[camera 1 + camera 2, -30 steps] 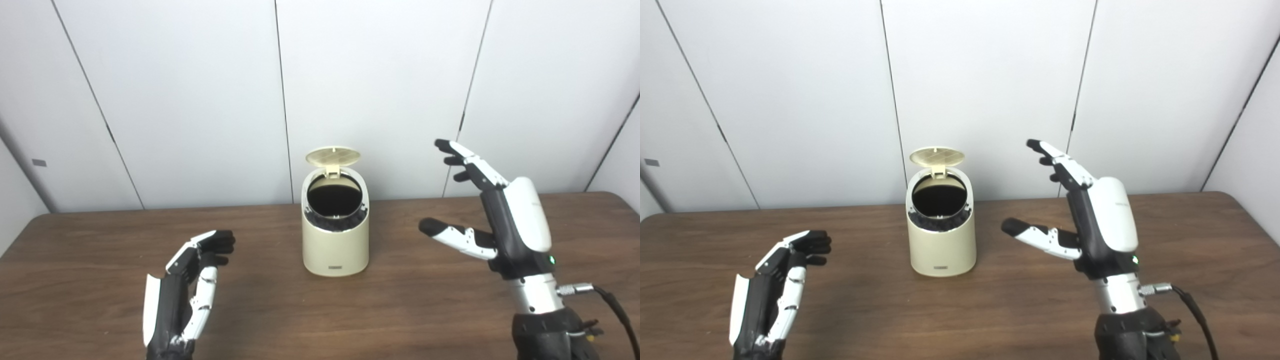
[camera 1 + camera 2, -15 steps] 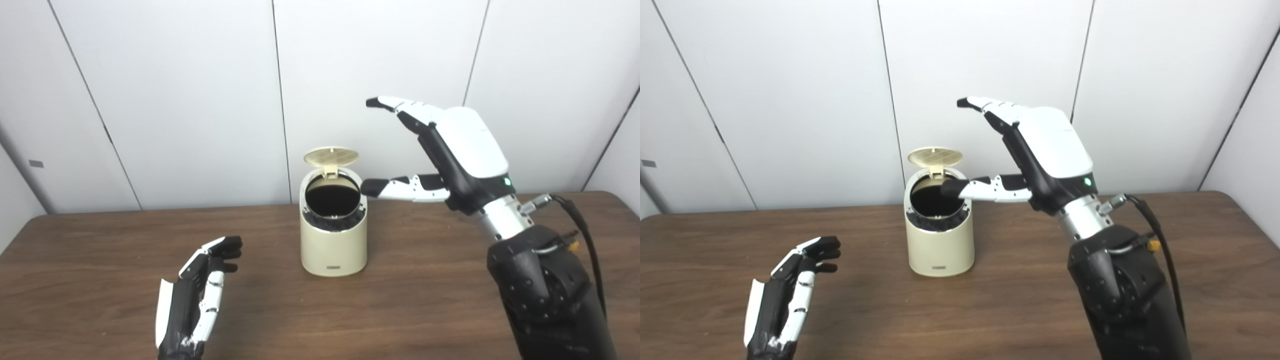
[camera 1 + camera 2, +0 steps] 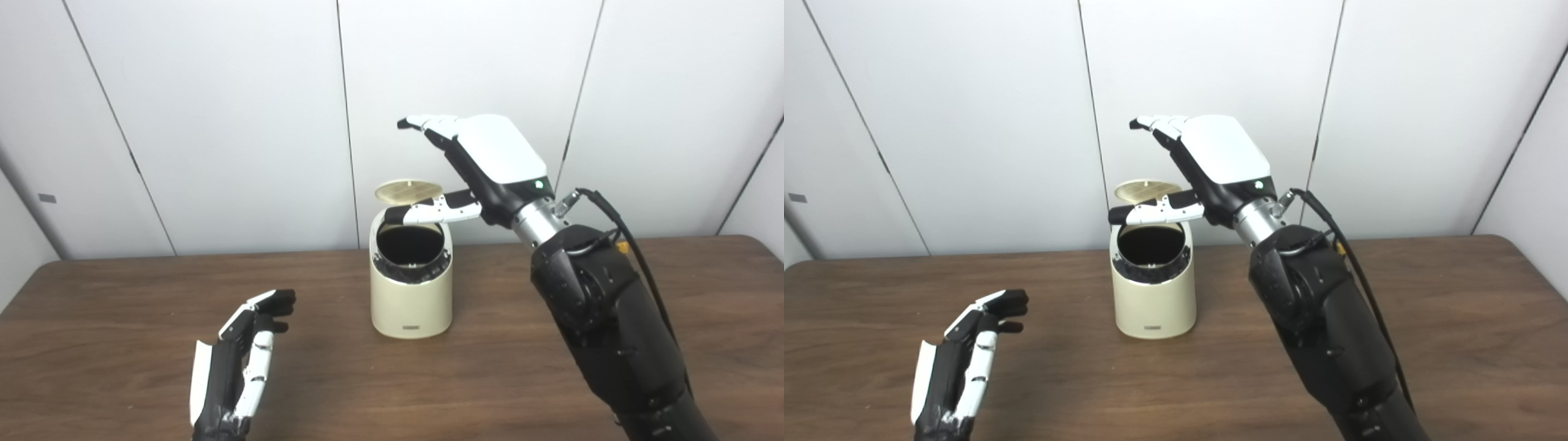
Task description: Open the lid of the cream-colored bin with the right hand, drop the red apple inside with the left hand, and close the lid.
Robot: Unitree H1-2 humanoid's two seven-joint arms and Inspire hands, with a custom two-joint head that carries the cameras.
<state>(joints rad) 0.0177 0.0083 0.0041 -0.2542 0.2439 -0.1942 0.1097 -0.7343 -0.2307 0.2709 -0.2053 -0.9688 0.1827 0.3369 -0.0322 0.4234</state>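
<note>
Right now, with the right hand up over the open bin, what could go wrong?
1. The right hand is open above the raised lid, its thumb across the rim; a skewed push may tip the bin, which nothing braces.
2. The thumb could get pinched under the closing lid.
3. The left hand holds nothing, and no apple shows; the dark inside hides whether it landed.

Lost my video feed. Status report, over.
Right hand open, raised over the bin, thumb at its lid. Lid up. Left hand empty, low over table. No apple in view.
</note>
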